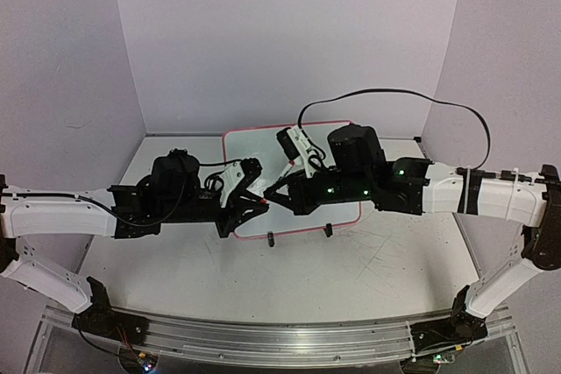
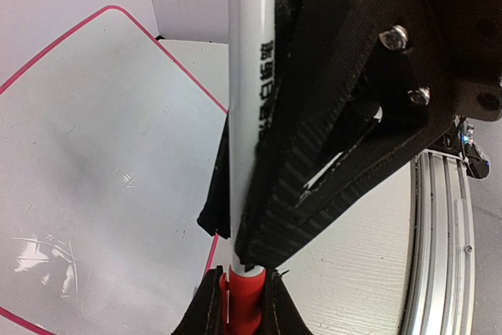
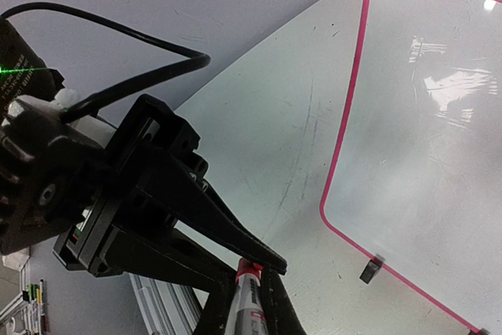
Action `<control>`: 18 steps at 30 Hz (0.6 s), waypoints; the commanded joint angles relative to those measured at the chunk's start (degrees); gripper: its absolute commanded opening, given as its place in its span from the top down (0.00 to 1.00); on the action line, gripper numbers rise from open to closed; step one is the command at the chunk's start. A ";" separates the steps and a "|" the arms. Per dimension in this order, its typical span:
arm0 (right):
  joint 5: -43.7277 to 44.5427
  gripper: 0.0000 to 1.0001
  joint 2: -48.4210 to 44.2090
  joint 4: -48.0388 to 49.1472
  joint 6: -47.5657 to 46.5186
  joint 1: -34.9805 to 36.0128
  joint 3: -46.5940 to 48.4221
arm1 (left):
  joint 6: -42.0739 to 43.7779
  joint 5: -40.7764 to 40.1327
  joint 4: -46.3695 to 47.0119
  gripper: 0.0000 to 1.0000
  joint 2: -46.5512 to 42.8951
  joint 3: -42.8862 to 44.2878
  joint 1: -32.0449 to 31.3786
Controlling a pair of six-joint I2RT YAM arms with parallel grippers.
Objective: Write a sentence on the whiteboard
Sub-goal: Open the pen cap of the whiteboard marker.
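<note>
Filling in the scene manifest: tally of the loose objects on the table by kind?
whiteboard: 1
marker: 1
Total: 2

Pale lilac walls (image 1: 289, 32), scuffed white table (image 1: 263, 278)
</note>
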 commanded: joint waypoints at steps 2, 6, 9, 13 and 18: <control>-0.86 1.00 -0.26 2.05 -0.43 -0.47 1.68 | 0.66 0.09 0.58 1.00 -1.56 2.78 0.02; -1.04 1.00 -1.43 2.48 0.03 -1.35 0.57 | 0.49 -0.38 0.58 1.00 -1.67 2.27 0.00; 0.75 1.00 -2.87 4.26 1.76 -2.45 -0.95 | 0.37 -1.05 0.63 1.00 -1.32 1.98 0.02; 4.84 1.00 -7.09 8.03 4.46 -4.16 -5.00 | -0.34 -1.43 0.58 1.00 -0.68 1.20 0.03; 9.50 1.00 -13.06 12.27 6.48 -7.72 -10.49 | -2.18 -3.07 0.58 1.00 0.20 -0.12 0.04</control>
